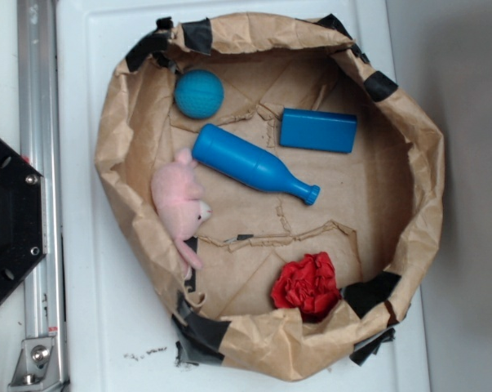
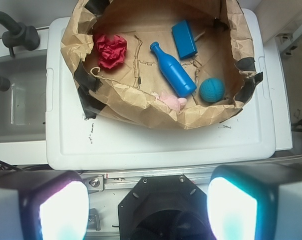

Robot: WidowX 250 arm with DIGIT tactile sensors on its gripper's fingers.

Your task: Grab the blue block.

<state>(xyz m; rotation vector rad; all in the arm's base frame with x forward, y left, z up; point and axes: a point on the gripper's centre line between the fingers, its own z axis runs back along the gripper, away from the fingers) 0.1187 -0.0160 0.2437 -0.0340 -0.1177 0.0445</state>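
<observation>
The blue block (image 1: 318, 131) lies flat inside the brown paper bag (image 1: 409, 237), in its upper right part, beside the neck end of a blue bottle-shaped pin (image 1: 252, 165). In the wrist view the blue block (image 2: 184, 39) sits at the far side of the bag, well away from me. My gripper (image 2: 147, 210) stands open over the black arm base (image 2: 161, 210), its two pads (image 2: 63, 212) wide apart with nothing between them. The exterior view does not show the gripper.
A teal textured ball (image 1: 199, 93), a pink plush toy (image 1: 180, 204) and a red crumpled cloth (image 1: 308, 286) also lie in the bag. The bag rests on a white lid (image 2: 156, 142). A metal rail (image 1: 40, 196) runs along the left; a grey sink (image 2: 15, 100) sits beside the lid.
</observation>
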